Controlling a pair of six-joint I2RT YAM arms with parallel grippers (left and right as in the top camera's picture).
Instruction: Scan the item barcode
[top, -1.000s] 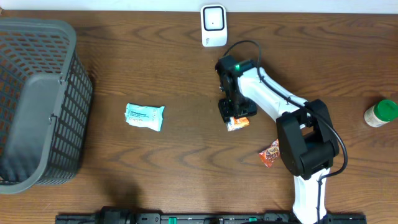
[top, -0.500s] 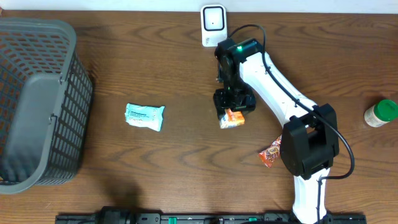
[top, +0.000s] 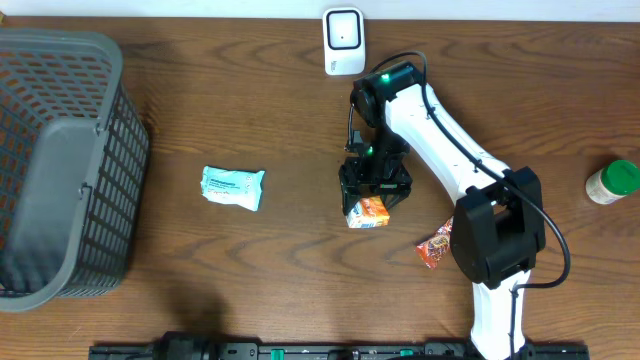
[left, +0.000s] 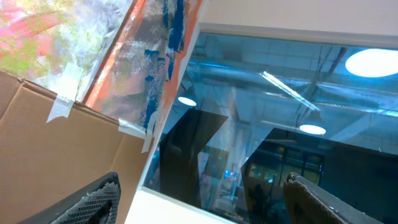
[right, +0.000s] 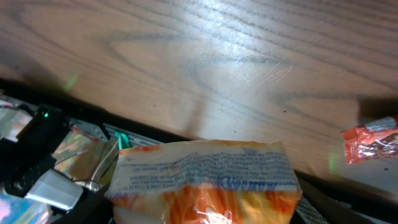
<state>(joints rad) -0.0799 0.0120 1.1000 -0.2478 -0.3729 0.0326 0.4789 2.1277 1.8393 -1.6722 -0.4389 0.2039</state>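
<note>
An orange and white snack packet (top: 367, 212) hangs in my right gripper (top: 373, 192) over the middle of the table, in front of the white barcode scanner (top: 343, 40) at the back edge. In the right wrist view the packet (right: 202, 180) fills the space between the jaws of the gripper (right: 202, 211), its small-print side facing the camera, with the table well below it. The left arm is out of the overhead view. Its wrist view shows the left gripper (left: 202, 180) pointing up at a window and cardboard, fingers wide apart and empty.
A grey mesh basket (top: 60, 160) stands at the left. A teal packet (top: 233, 187) lies left of centre. A small red packet (top: 434, 246) lies by the right arm's base, also visible as the red packet (right: 371, 142). A green-lidded jar (top: 612, 181) stands at the far right.
The right gripper has carried the orange packet first slightly back and left, then toward the front of the table, turning it as it went. The left gripper has not changed.
</note>
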